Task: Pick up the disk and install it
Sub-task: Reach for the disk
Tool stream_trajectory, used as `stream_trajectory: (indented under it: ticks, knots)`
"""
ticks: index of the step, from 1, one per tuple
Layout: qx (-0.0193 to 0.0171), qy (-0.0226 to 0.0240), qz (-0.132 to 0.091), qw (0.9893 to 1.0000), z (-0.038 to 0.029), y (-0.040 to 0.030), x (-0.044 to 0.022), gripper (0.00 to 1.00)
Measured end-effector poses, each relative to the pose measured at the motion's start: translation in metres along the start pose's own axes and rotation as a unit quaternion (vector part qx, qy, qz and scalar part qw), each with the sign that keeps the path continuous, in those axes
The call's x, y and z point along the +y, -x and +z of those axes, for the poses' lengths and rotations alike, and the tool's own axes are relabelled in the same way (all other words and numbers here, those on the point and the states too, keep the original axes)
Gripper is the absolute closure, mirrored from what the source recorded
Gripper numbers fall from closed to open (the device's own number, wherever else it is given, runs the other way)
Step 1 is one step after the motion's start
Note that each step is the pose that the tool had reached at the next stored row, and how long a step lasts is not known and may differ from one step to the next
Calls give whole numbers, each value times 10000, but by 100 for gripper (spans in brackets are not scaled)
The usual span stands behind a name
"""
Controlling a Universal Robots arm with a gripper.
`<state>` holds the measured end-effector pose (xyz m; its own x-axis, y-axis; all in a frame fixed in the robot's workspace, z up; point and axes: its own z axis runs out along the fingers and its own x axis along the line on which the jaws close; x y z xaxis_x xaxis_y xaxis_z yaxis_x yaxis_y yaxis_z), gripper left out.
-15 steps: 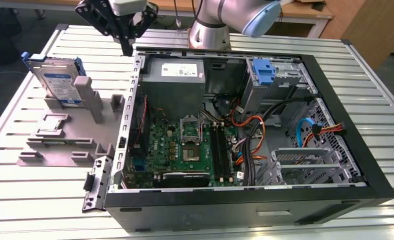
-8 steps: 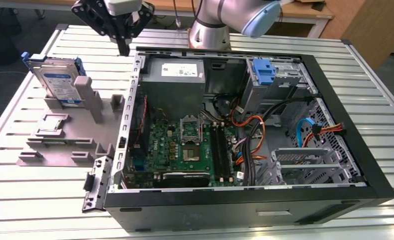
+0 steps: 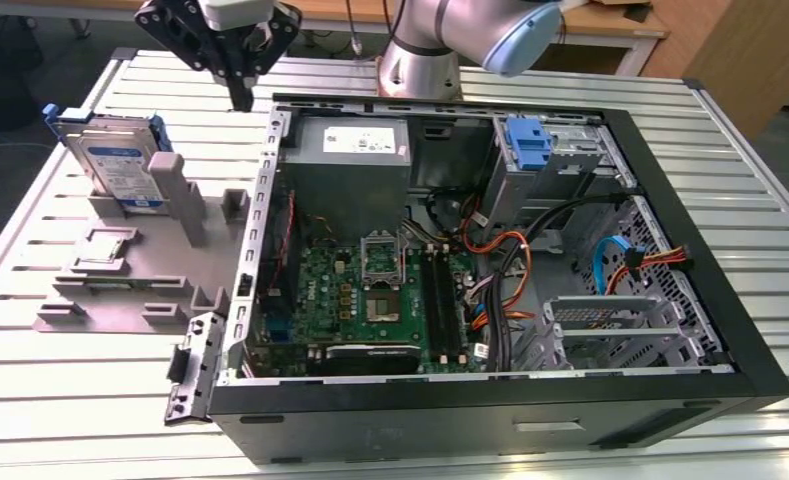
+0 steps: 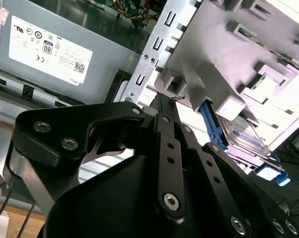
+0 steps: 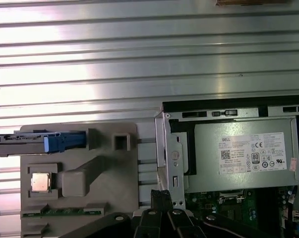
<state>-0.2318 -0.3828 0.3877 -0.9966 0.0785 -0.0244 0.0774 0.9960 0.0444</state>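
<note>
Hovering over the table [image 3: 47,420] in the exterior view, your gripper [image 3: 241,98] hangs above the gap between the fixture [image 3: 114,290] and the open case [image 3: 768,385]. Its jaws are pinched together with nothing in them. The disk [image 3: 111,165] stands on edge in the fixture at the exterior view's left, well apart from the gripper. Inside the case you see the power supply [image 3: 347,145], the motherboard [image 3: 367,300] and an upright blue bracket [image 3: 530,145].

Second wrist view: the gripper [image 4: 165,99] fingers meet at the tip, empty, near the case [image 4: 149,64] edge and just beside the fixture [image 4: 213,44]. The disk [image 4: 243,141] sits in its blue carrier in the fixture. The power supply [image 4: 50,49] is close by.

First wrist view: the gripper [image 5: 160,197] tip lies between the fixture [image 5: 104,173] and the case [image 5: 174,158] wall, closed. The disk [image 5: 20,144] shows edge-on in the fixture, its blue end toward the power supply [image 5: 243,153]. The slatted table [image 5: 139,49] lies beyond.
</note>
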Motion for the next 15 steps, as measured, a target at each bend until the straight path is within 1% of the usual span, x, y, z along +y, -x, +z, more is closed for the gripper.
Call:
stream_trajectory:
  ticks: [15]
  knots:
    - [0, 0, 0, 10000, 8, -121, 6, 90]
